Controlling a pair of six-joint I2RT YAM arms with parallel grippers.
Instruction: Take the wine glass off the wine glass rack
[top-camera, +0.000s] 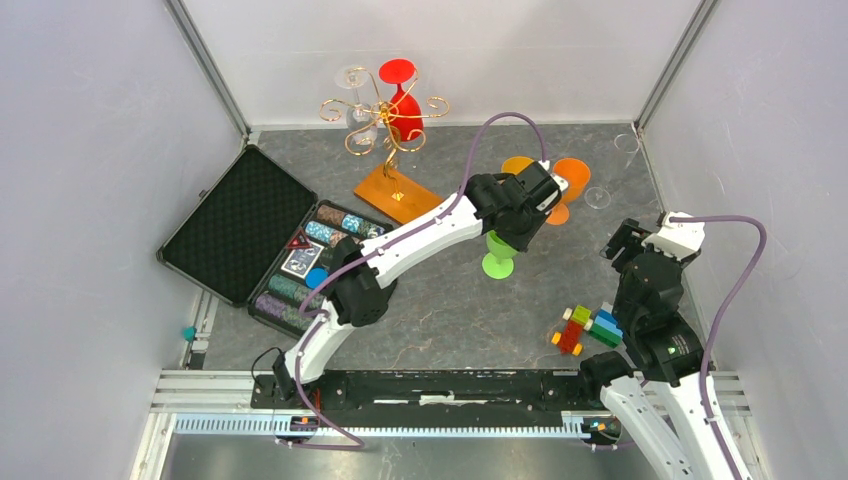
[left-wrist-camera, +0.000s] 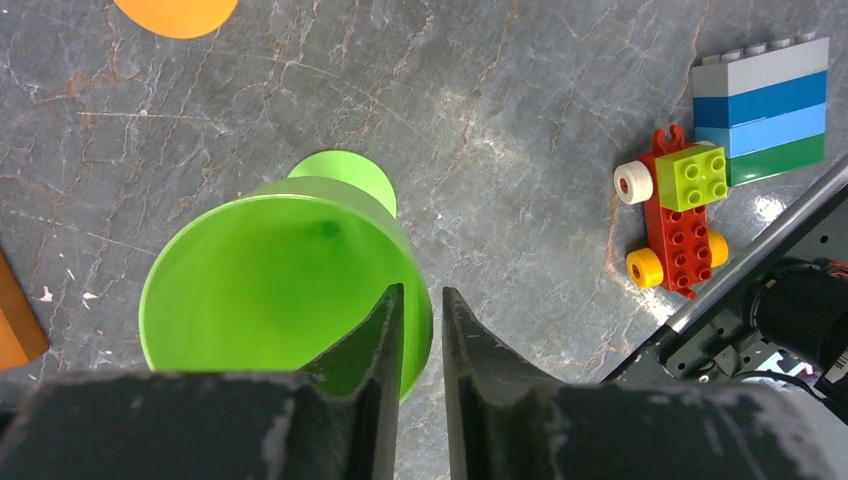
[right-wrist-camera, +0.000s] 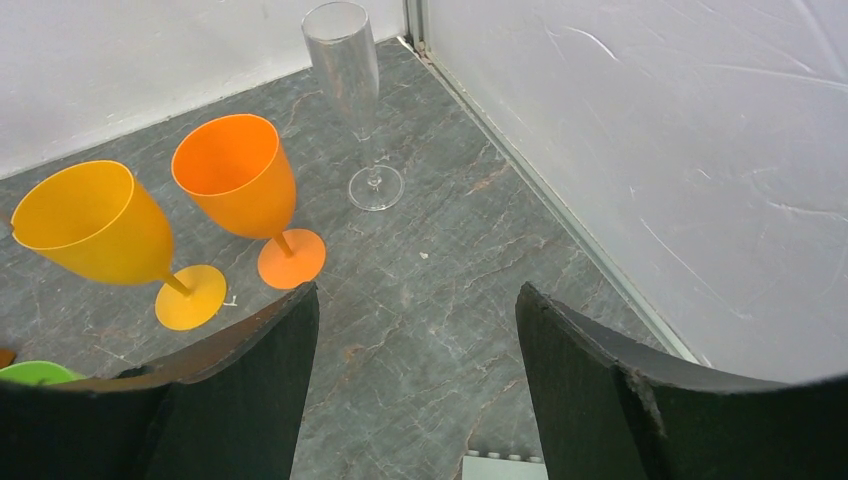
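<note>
1. We read this as a robotics lab test cell: plain white panel walls (top-camera: 90, 150) box in the tabletop at the left, top and right of the overhead view.
2. Aluminium frame posts (top-camera: 207, 65) rise in the upper corners; a slotted rail (top-camera: 400, 425) crosses the bottom, where two robot arms (top-camera: 420, 235) are bolted.
3. On the grey marbled table (top-camera: 450, 320) we see mismatched props: a wine glass rack (top-camera: 398, 193), a poker chip case (top-camera: 235, 225) and toy bricks (top-camera: 590, 325).

The wine glass rack (top-camera: 398, 193) stands behind and right of the case (top-camera: 250, 235); toy blocks (top-camera: 590, 328) lie front right.

Green glass (left-wrist-camera: 262, 268) stem behind its bowl.
</note>
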